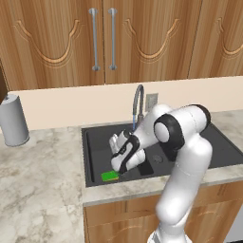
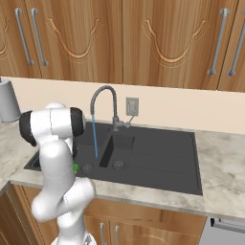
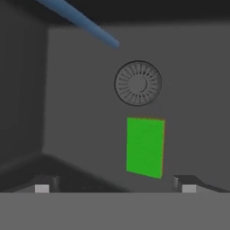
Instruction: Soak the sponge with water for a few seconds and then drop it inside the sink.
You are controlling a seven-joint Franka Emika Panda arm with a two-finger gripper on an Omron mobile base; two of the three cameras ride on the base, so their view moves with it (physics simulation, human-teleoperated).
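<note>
Sponge [image 3: 144, 147] lies flat on sink [image 1: 95, 142] basin floor beside drain [image 3: 138, 83]; jaws released, hovering above; water [image 2: 94, 139] running.

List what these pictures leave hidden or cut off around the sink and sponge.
- Sponge, right base view: a green sliver; the arm covers the rest.
- Water, hand view: its start is cut by the top edge.
- Large basin floor, left base view: partly behind the arm.
- Fingertips, hand view: barely rise above the bottom.
</note>
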